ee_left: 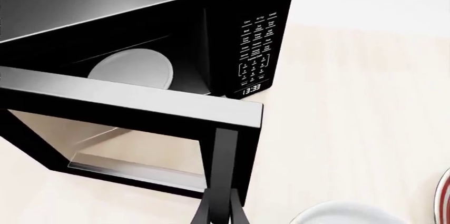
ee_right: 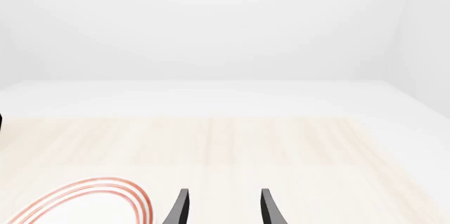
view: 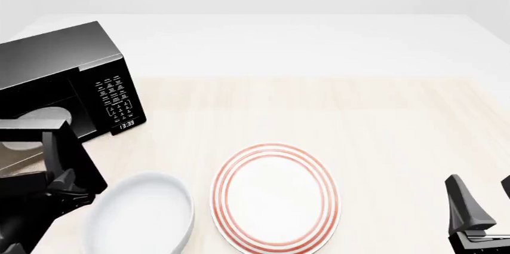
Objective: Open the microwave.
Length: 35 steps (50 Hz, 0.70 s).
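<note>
Front view, left gripper (ee_left: 219,211) clamped on microwave (view: 60,69) door handle (ee_left: 223,166), right gripper (ee_right: 221,205) apart, low over table (view: 359,110)

Glossy black microwave (view: 56,69) at the table's far left, its windowed door (ee_left: 134,134) swung open

Bright, even, shadowless renders; soft glare on the microwave (ee_left: 105,8) top.
</note>
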### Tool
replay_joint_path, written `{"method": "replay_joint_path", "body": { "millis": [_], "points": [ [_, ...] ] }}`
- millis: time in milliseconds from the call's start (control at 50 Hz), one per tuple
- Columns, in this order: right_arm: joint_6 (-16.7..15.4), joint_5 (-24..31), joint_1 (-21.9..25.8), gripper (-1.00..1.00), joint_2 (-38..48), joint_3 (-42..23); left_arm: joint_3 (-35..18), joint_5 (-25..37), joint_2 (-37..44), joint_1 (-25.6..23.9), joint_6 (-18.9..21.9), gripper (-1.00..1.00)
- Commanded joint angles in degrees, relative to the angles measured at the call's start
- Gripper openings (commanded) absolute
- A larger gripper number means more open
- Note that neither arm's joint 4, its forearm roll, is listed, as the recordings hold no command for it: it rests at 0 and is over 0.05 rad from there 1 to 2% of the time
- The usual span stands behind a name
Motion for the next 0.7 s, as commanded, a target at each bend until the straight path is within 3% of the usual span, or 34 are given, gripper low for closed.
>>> {"method": "replay_joint_path", "body": {
  "millis": [20,240,260,420,700],
  "points": [
    [-0.01,0.00,0.00,1.00,0.00,0.00,-3.67,-10.78,-2.25,-3.30,-2.47,-1.00],
    [0.00,-0.01,0.00,1.00,-0.01,0.00,-3.95,-10.42,-1.92,-2.90,-2.68,-1.00],
    [-0.01,0.00,0.00,1.00,0.00,0.00,-3.96,-10.59,-1.67,-2.99,-2.70,1.00],
    [0.00,0.00,0.00,1.00,0.00,0.00,-4.10,-10.77,-0.85,-3.81,-3.55,1.00],
    [0.00,0.00,-0.01,1.00,0.00,0.00,-3.36,-9.99,-2.05,-0.89,-3.52,1.00]
  ]
}}
